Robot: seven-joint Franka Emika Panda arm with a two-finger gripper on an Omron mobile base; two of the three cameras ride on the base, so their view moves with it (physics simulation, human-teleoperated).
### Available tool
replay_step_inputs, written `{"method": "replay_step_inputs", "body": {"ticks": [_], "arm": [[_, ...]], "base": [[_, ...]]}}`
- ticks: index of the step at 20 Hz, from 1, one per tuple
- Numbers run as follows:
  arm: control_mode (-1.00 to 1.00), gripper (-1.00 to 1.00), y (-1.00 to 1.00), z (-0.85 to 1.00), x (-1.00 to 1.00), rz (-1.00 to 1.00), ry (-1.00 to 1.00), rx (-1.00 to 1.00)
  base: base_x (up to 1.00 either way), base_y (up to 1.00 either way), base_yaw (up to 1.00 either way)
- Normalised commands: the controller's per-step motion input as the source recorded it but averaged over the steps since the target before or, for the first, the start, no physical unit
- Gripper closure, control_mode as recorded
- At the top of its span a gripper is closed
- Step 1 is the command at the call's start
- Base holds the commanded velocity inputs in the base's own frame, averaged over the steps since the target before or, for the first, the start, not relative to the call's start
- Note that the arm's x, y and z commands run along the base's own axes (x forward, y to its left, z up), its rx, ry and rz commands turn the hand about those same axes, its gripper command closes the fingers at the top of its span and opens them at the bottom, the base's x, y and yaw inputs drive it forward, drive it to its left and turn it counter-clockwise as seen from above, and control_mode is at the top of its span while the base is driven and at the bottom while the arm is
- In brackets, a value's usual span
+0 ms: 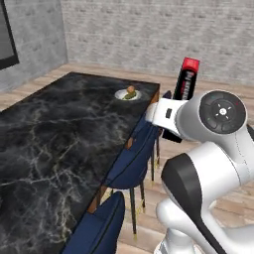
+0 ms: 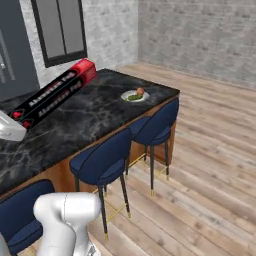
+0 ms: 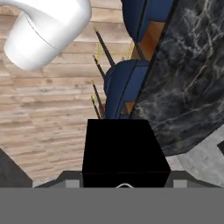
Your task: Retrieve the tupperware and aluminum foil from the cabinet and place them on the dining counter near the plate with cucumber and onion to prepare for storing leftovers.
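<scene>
My gripper [image 3: 124, 180] is shut on the aluminum foil [image 3: 125, 148], a long black box with one red end. The aluminum foil [image 2: 55, 95] slants up over the dining counter [image 2: 95, 117] from my gripper [image 2: 15, 122] at the left edge. In the left base view the aluminum foil [image 1: 186, 82] sticks up behind my arm, beside the dining counter [image 1: 59, 129]. The white plate [image 1: 128, 95] sits at the counter's far corner with the onion [image 1: 131, 90] and cucumber [image 1: 130, 97] on it. The plate [image 2: 134, 97], onion [image 2: 140, 91] and cucumber [image 2: 133, 98] lie well beyond the foil. The tupperware and cabinet are out of view.
Blue stools [image 1: 130, 161] [image 2: 102, 160] line the counter's near side, with another stool [image 2: 156, 127] further along. Wooden floor [image 2: 210, 165] stretches to the right. A grey brick wall [image 1: 163, 34] stands behind, and a dark window [image 2: 60, 30] is at the left.
</scene>
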Motion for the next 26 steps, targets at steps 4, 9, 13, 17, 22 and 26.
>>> {"method": "replay_step_inputs", "body": {"ticks": [4,9,13,17,22,26], "arm": [[1.00,1.00,0.00,0.00,0.00,0.00,0.00,0.00],[1.00,1.00,0.00,0.00,0.00,0.00,0.00,0.00],[1.00,1.00,0.00,0.00,0.00,0.00,0.00,0.00],[1.00,1.00,0.00,0.00,0.00,0.00,0.00,0.00],[1.00,1.00,0.00,0.00,0.00,0.00,0.00,0.00],[1.00,1.00,0.00,0.00,0.00,0.00,0.00,0.00]], "base": [[0.66,-0.66,0.51],[0.57,-0.78,0.47],[0.44,-1.00,0.33],[0.40,-1.00,0.29],[0.23,-1.00,0.38],[0.00,-0.97,0.43]]}}
